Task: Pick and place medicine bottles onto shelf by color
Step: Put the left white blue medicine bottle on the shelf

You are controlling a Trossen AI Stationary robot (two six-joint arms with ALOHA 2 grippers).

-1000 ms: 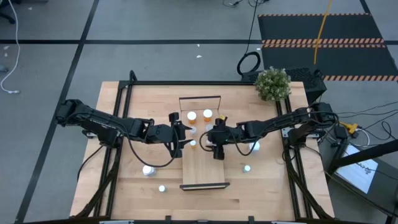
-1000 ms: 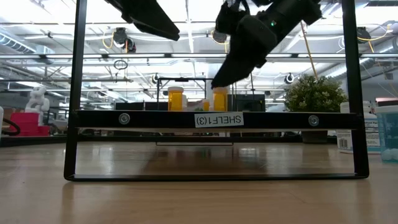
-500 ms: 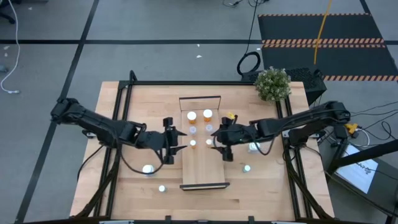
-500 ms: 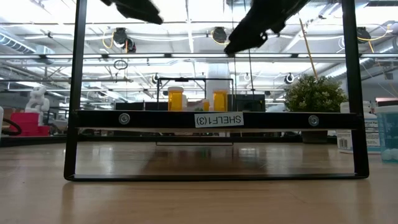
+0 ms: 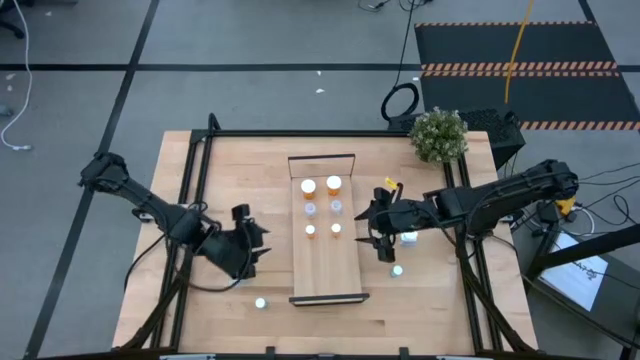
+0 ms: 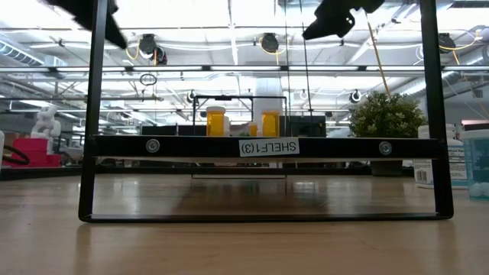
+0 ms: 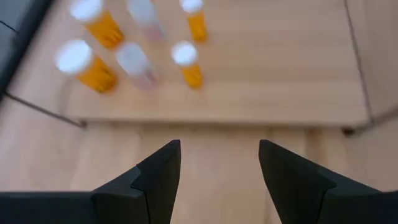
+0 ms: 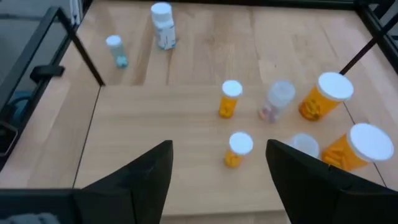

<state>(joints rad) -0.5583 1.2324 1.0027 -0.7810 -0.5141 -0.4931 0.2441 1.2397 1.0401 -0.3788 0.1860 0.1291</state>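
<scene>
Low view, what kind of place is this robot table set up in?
Probably a robotics lab or workshop hall: exposed ceiling beams with hanging lights, a red equipment case behind the table, and hazard-striped floor mats beside the table with its two arms.

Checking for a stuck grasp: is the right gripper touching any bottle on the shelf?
Apart. In the right wrist view the right gripper is open and empty, with bare shelf between its fingers and the nearest small orange bottle.

Large orange bottles (image 5: 309, 185) on shelf (image 5: 326, 272): 2
Small orange bottles (image 5: 310, 230) on shelf: 2
Pale clear bottles (image 5: 310, 208) on shelf: 2
Bottles on the surface (image 5: 430, 300) off the shelf (image 5: 260, 303): at least 3
Claws: 2
Potted plant (image 5: 438, 134): 1
</scene>
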